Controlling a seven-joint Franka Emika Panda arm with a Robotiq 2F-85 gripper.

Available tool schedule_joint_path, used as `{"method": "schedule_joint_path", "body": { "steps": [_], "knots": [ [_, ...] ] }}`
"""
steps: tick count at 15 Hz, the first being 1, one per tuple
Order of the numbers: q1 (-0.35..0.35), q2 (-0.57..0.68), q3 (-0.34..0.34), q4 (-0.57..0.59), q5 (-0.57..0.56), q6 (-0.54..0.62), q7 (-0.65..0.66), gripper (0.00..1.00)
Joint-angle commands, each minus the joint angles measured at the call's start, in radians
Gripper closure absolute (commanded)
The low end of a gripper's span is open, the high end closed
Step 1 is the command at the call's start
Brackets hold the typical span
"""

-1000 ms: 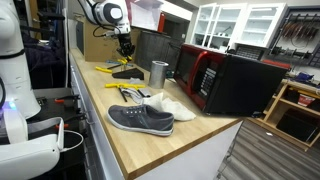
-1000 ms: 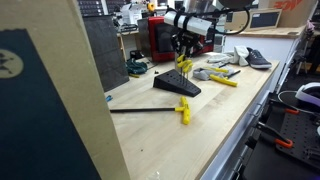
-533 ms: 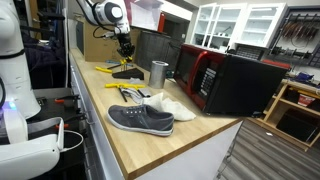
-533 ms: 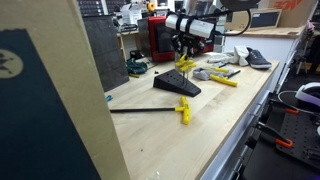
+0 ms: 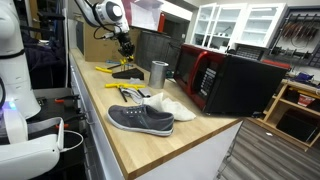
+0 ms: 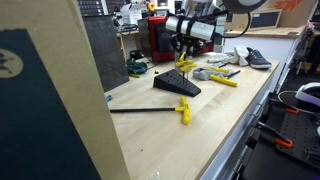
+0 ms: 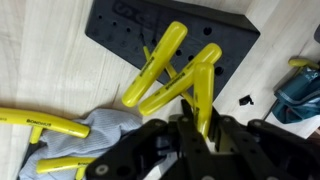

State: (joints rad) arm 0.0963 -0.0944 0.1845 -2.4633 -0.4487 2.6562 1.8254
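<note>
1. Yellow-handled tool (image 7: 204,92) is clamped between the jaws of the gripper (image 7: 203,122), directly over the black holder (image 7: 130,25).
2. Two more yellow handles (image 7: 160,62) lean out of that holder, just beside the held one.
3. A grey cloth (image 7: 95,130) and a loose yellow tool (image 7: 40,122) lie near the holder on the wooden table (image 6: 215,130).

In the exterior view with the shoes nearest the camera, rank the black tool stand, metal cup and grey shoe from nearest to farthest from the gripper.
The gripper holds a yellow-handled tool.
1. black tool stand, directly below it.
2. metal cup, beside the stand.
3. grey shoe, far off, nearest the camera.
</note>
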Motion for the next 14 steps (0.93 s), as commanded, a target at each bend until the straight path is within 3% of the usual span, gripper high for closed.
{"method": "schedule_joint_path", "body": {
  "steps": [1, 14],
  "knots": [
    [0.003, 0.008, 0.014, 0.018, 0.012, 0.007, 0.023, 0.96],
    [0.005, 0.026, 0.012, 0.016, 0.058, 0.030, 0.020, 0.96]
  ]
}}
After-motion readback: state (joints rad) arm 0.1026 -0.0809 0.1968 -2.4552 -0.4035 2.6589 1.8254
